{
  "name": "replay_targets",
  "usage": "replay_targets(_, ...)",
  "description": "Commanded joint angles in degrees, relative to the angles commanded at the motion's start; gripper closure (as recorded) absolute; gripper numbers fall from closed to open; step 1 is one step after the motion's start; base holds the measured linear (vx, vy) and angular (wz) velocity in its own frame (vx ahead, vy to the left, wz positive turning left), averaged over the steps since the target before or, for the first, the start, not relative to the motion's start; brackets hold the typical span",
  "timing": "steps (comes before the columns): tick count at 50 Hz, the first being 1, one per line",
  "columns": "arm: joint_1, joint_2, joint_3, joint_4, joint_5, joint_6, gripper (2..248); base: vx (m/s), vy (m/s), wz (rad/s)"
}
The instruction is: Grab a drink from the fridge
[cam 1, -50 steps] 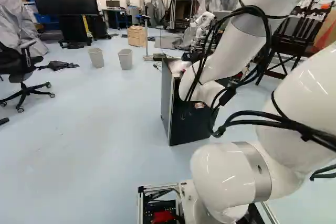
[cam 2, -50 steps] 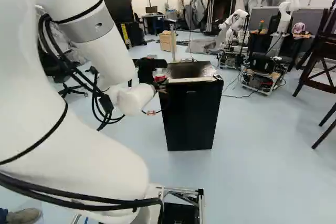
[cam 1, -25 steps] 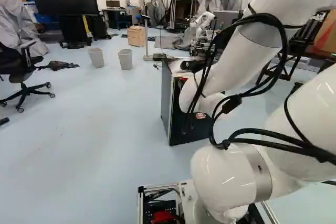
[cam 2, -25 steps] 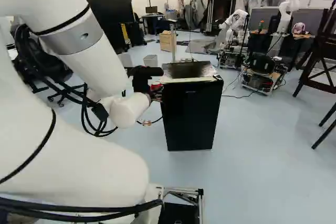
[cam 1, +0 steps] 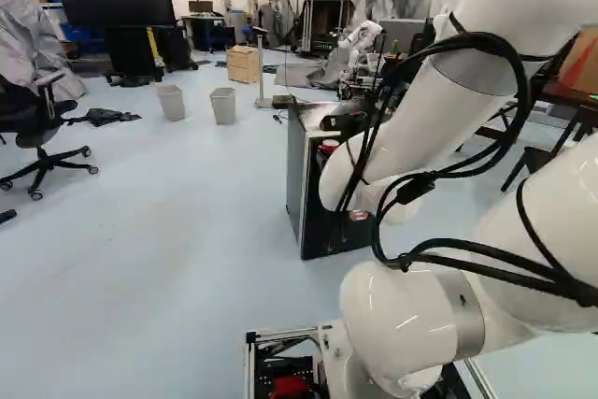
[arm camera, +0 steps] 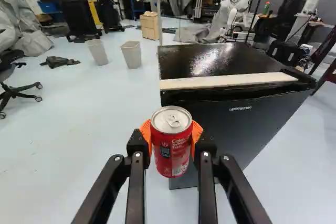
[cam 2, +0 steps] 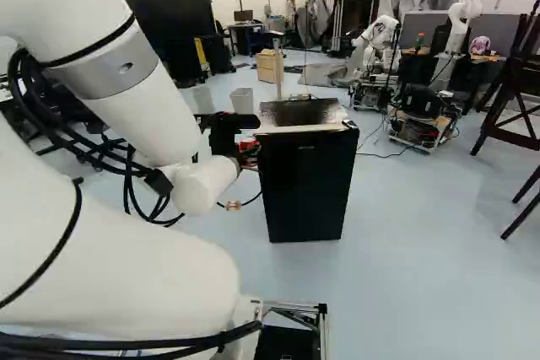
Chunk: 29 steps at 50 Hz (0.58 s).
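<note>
And here's the tool [cam 2: 249,153] pinching a red drink can [arm camera: 171,140], an orange pad [arm camera: 197,132] pressed in from each side! The can is upright, its silver lid and ring tab facing the wrist view, ahead of the black fingers. Compared with a second ago, the arm [cam 2: 148,115] has swung toward the left of the right base view and sunk a little, and the can has travelled with it, still firmly held. Over in the left base view, the upper part of the arm has dipped too, and more of the can's red shows beside the wrist. The base hasn't budged, and neither has the black fridge [cam 2: 308,183], its door closed, a pale strip [arm camera: 228,81] along the front of its top. The can is out of the fridge, near its front edge. Beyond, two grey bins [arm camera: 131,55] stand right where they were!
</note>
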Motion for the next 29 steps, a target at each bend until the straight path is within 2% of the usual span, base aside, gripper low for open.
replay_targets(29,0.0,0.0,0.0,0.0,0.0,0.0,156,0.000,0.000,0.000)
